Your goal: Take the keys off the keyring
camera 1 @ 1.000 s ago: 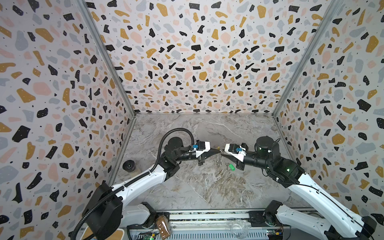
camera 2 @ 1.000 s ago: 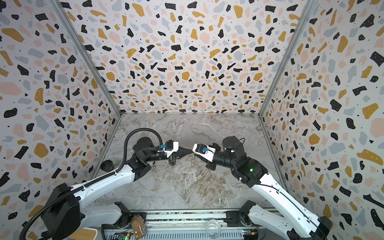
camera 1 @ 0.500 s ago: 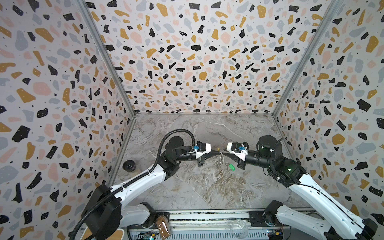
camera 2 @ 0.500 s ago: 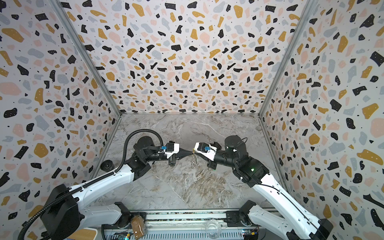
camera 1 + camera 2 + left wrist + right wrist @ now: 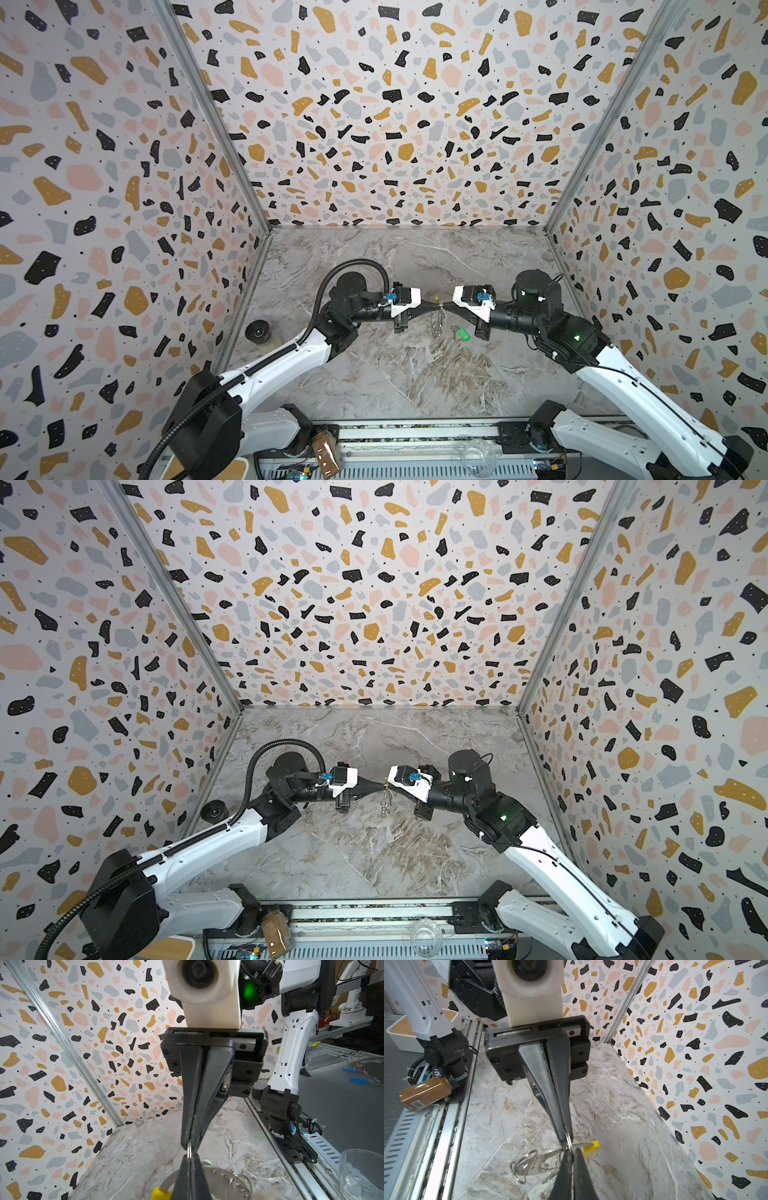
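Your left pincer (image 5: pixel 436 306) is closed tight, its fingers pressed flat together. As far as the wrist views show, it grips the keyring (image 5: pixel 436 323) at the rim, close to the yellow sleeve (image 5: pixel 435 298). Your right pincer (image 5: pixel 445 306) is closed as well. The two meet tip to tip above the middle of the counter (image 5: pixel 395 374), almost touching in both top views.

In your left wrist view a small wire ring (image 5: pixel 188 1150) bridges the narrow gap between them. One end runs into the slit between the right pincer's fingers and the other reaches your left fingertips (image 5: pixel 182 1172). You cannot tell how deep either bite goes, because the tips hide it.

The keyring hangs clear of the counter from that meeting point, slanting down toward the counter's near edge. In the left wrist view its dotted band curves behind the fingers, with the yellow sleeve to one side. In the right wrist view it shows nearly edge-on, with the sleeve beyond the tips and split rings (image 5: pixel 525 1162) dangling from its near arc.

One of the keys, the green-tagged key (image 5: pixel 462 333), lies on the counter just beside the underside of your right pincer. It is near the hanging keyring and apart from it in that top view. A pale rounded bit shows just past your left fingers in the left wrist view, but too little of it shows to say whether it is the other key's tag.

A dark tape roll (image 5: pixel 258 331) sits by the left wall, well apart from all of this.
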